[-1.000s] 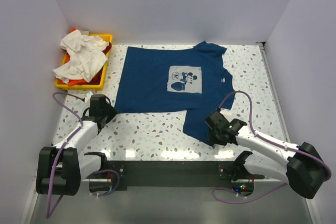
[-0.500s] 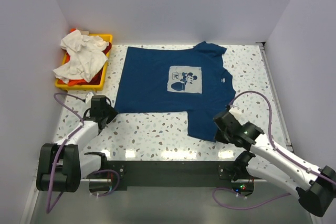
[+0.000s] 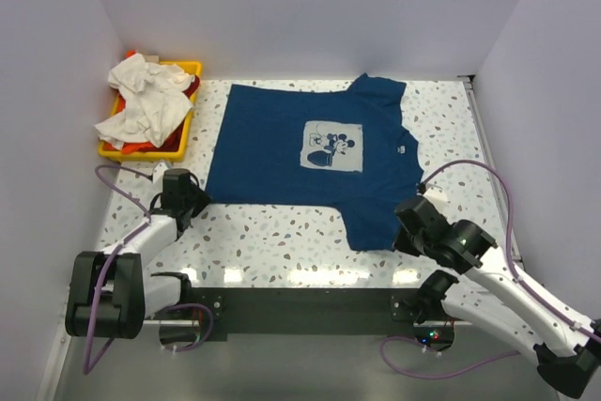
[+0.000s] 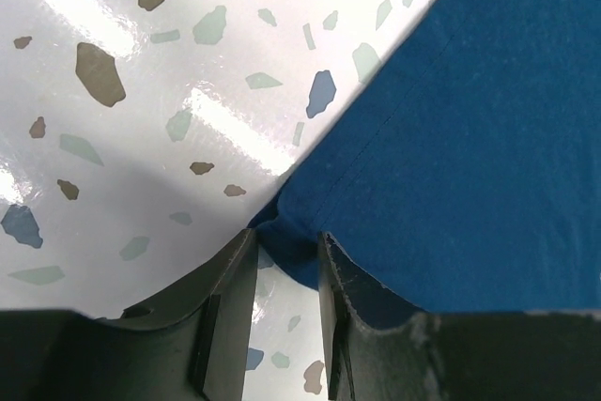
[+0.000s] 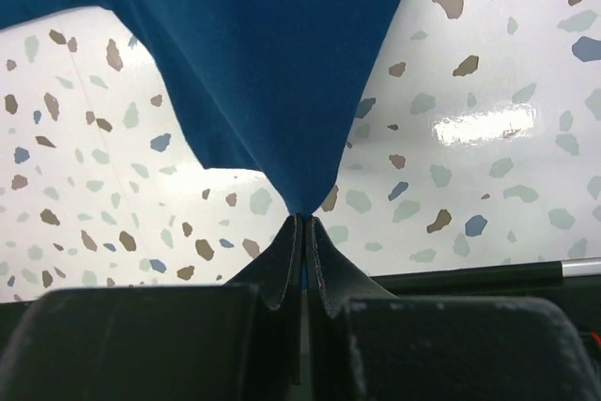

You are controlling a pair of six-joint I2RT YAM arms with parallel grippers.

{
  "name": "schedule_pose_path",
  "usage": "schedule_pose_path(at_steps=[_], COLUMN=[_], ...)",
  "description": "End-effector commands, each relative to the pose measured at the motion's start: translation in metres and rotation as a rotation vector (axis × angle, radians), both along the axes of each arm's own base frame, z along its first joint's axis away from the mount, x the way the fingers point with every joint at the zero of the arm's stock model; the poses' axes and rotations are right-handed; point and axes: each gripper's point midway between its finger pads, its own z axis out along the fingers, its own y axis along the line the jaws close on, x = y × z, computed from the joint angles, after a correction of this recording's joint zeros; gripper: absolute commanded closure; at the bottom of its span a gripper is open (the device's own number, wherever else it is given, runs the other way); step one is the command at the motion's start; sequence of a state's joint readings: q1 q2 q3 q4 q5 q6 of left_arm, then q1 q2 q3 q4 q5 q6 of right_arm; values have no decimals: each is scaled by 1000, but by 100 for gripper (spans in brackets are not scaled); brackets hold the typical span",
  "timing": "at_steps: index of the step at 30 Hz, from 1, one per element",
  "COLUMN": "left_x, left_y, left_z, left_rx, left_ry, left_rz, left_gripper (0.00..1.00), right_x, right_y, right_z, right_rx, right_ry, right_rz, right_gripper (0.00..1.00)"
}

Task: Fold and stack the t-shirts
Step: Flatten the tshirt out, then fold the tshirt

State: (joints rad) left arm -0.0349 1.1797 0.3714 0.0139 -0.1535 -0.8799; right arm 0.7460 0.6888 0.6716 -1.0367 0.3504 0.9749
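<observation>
A dark navy t-shirt (image 3: 282, 157) with a pale square cartoon print (image 3: 332, 146) lies spread flat on the speckled table. My left gripper (image 3: 194, 200) is at its near-left hem corner. In the left wrist view the gripper (image 4: 282, 260) has that bunched corner of the shirt (image 4: 470, 138) between its closing tips. My right gripper (image 3: 406, 232) is shut on the near-right corner. In the right wrist view the gripper (image 5: 302, 223) holds the shirt (image 5: 272, 63), which rises taut from its tips. White t-shirts (image 3: 141, 100) lie crumpled over an orange-red one (image 3: 141, 146).
A yellow plastic tray (image 3: 192, 70) at the back left holds the crumpled shirts, which spill over its rim. Walls close in on the left, back and right. A dark base bar (image 3: 300, 302) runs along the near edge. Purple cables loop beside both arms.
My right gripper has moved up and slightly right with the shirt's corner, drawing the near-right part of the shirt outward. The left gripper has stayed at the left corner.
</observation>
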Motion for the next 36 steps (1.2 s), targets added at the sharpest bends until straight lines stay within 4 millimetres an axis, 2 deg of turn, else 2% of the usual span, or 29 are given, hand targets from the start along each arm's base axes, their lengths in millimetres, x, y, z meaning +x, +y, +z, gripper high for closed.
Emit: schedule_pose_path(at_steps=[1, 3, 6, 7, 11, 17, 24, 27, 29, 30, 31, 33, 34, 36], left_x=[13, 14, 15, 15, 11, -5, -20, -15, -4, -1, 11, 21, 35, 45], left_y=[5, 5, 5, 5, 8, 20, 31, 29, 25, 23, 19, 14, 12, 1], left_z=[13, 10, 7, 7, 9, 16, 18, 23, 34, 36, 50, 53, 69, 64], left_rx=[13, 13, 14, 14, 31, 66, 106, 106, 97, 99, 100, 115, 127, 141], left_ry=[-75, -66, -60, -59, -56, -53, -32, -49, -71, -69, -96, -75, -103, -61], left_rz=[24, 26, 21, 21, 33, 86, 134, 118, 96, 87, 73, 58, 63, 33], left_gripper=[64, 67, 78, 87, 100, 100, 100, 100, 100, 100, 100, 100, 100, 100], right_x=[-1, -2, -3, -3, -4, -6, -4, 2, 9, 16, 24, 40, 50, 70], right_y=[-9, -9, -9, -8, -6, -3, -2, -4, -5, -2, -4, 2, 4, 9], right_z=[14, 13, 11, 10, 5, 0, 6, 16, 24, 35, 41, 53, 58, 65], right_rx=[-37, -48, -51, -48, -41, -31, -30, -45, -71, -68, -95, -128, -141, -200], right_ry=[-8, 2, 20, 22, 30, 47, 36, 5, -24, -53, -80, -104, -127, -129], right_rz=[-6, -6, -10, -10, -8, -1, 13, 15, 17, 16, 12, 12, 9, 11], right_gripper=[100, 100, 100, 100, 100, 100, 100, 98, 97, 96, 96, 96, 98, 100])
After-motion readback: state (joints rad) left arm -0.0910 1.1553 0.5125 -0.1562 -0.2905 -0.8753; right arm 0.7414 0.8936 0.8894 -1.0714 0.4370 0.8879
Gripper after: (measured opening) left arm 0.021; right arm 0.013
